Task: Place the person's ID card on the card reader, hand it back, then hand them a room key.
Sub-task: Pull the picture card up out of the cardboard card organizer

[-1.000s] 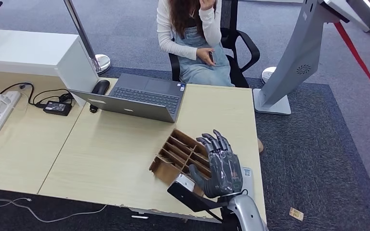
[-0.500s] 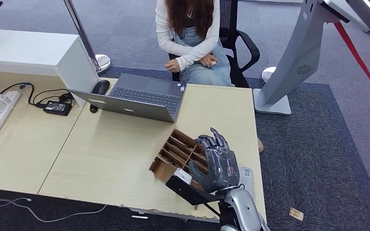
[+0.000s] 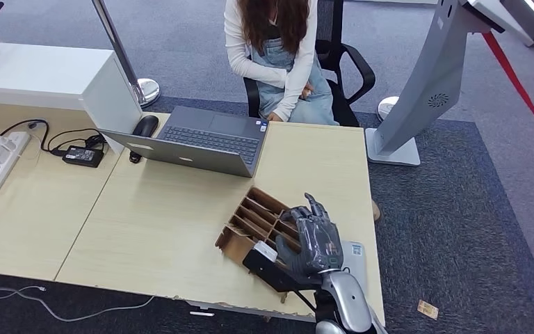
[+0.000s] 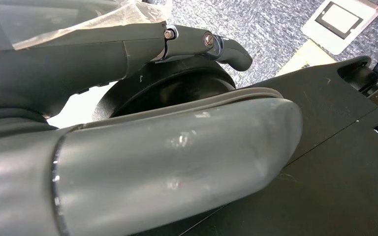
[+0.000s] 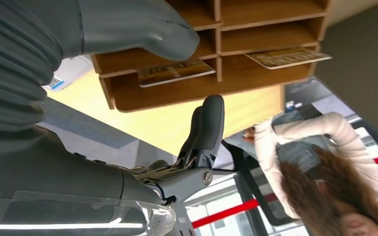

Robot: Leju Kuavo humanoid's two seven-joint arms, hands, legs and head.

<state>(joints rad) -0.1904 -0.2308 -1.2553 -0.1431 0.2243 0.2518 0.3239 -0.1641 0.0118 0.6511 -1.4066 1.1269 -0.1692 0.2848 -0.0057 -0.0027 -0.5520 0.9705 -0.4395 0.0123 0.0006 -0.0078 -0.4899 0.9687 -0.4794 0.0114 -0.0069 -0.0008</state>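
My right hand (image 3: 313, 240) hovers over the near right part of a brown divided card box (image 3: 254, 216), fingers apart and slightly curled, holding nothing. In the right wrist view the thumb (image 5: 138, 24) and a dark finger (image 5: 207, 123) reach toward the box's slots, where one room key card (image 5: 176, 73) and another (image 5: 288, 57) lie. A white card reader (image 3: 356, 256) sits just right of the hand, partly covered by it. The person (image 3: 278, 49) sits across the table, hands in lap. My left hand (image 4: 167, 162) hangs low, thumb and a finger stretched out, nothing in it.
An open grey laptop (image 3: 198, 142) stands on the table (image 3: 153, 223) beyond the box, with a mouse (image 3: 144, 126), a power brick (image 3: 82, 156) and a power strip (image 3: 0, 156) to the left. A grey kiosk stand (image 3: 424, 90) rises off the table's right edge.
My right hand has sunk lower over the box, fingers curling in a little. The person has lowered one hand from head height to the lap.
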